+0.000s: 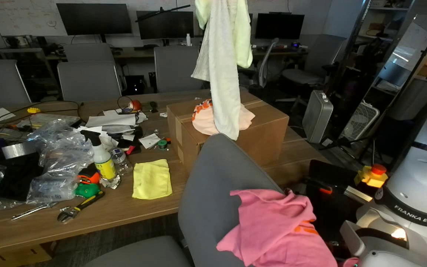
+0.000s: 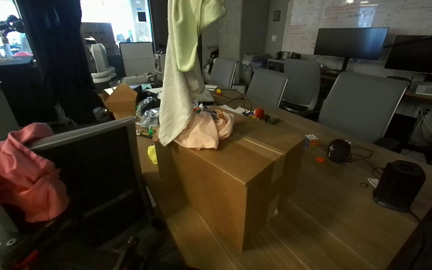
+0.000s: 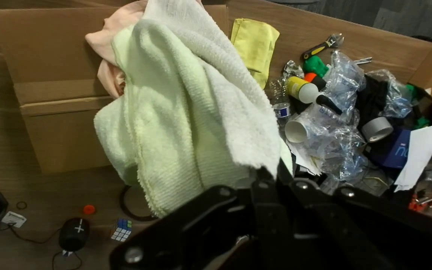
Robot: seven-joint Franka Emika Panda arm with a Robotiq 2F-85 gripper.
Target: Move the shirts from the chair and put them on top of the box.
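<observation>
Above cardboard box [image 2: 216, 180]: hanging nubby towel [image 1: 224, 70], claw [image 3: 274, 174] clamped on it. Atop box: crumpled peach shirt [image 2: 201, 133]. Over chair [image 1: 213, 181]: rumpled pink shirt [image 1: 272, 228].

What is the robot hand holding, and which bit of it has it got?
The gripper holds pale green and whitish cloth (one piece or two, I can't tell), apparently pinched near an edge; the rest hangs down over the box.

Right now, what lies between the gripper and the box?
In the wrist view, the pale cloth hanging from the gripper, with the peach shirt on the box beneath it.
</observation>
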